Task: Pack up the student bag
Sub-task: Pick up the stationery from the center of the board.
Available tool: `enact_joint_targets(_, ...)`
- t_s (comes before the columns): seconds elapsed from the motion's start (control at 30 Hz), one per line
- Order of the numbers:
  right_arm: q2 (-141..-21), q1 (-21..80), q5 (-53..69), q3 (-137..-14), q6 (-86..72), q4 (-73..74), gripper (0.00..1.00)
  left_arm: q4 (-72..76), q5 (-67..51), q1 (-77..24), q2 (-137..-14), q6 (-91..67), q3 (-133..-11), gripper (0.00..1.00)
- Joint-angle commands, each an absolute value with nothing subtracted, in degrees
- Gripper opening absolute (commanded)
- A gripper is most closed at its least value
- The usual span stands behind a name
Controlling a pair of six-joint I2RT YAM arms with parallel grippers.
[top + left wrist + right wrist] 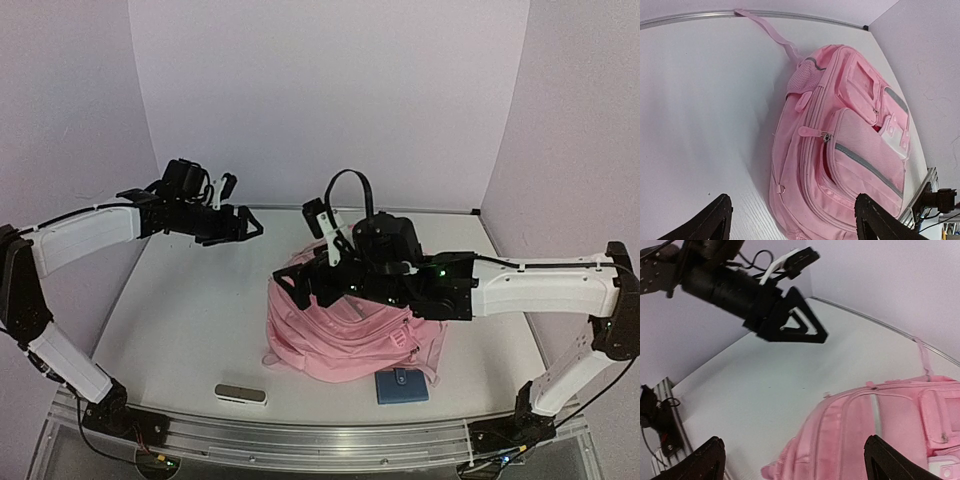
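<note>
Student bag [345, 335] lies flat on desk [190, 310], centre-right of top view, front pocket looks part unzipped. Right end effector [298, 284] wide, empty, over bag's upper-left corner. Left end effector [250, 224] wide, empty, raised at upper left. Risks: soft fabric bunches, pocket mouth collapses under one-sided grasp; blue wallet [402, 386] by lower edge gets shoved.

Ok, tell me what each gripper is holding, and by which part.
Nothing is held: left gripper and right gripper are both open and empty; the student bag lies ungripped.

Student bag [340, 340] pink, pale grey strips, mesh-textured pocket; pouch [402, 386] blue; table [190, 310] white.
</note>
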State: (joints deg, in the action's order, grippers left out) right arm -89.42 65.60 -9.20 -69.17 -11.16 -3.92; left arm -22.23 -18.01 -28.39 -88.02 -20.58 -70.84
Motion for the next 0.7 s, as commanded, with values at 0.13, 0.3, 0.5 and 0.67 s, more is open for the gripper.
enact_joint_targets(0.13,-96.8,75.0,-0.4,-67.9,-11.2,-5.8,0.98,-22.1,-15.7,-27.6,-78.5,-30.7,-56.9,0.92)
enact_joint_targets(0.3,-105.2,78.3,-0.5,-70.1,-10.7,-6.5,0.98,-17.9,-16.2,-27.1,-73.9,-35.5,-50.6,0.95)
enact_joint_targets(0.5,-113.3,79.1,2.8,-73.3,-8.9,-6.5,0.96,-19.1,-16.5,-27.1,-71.7,-38.4,-48.7,0.96)
enact_joint_targets(0.67,-117.0,79.2,4.9,-74.4,-8.3,-6.4,0.91,-19.4,-16.4,-27.1,-70.3,-39.2,-47.4,0.98)
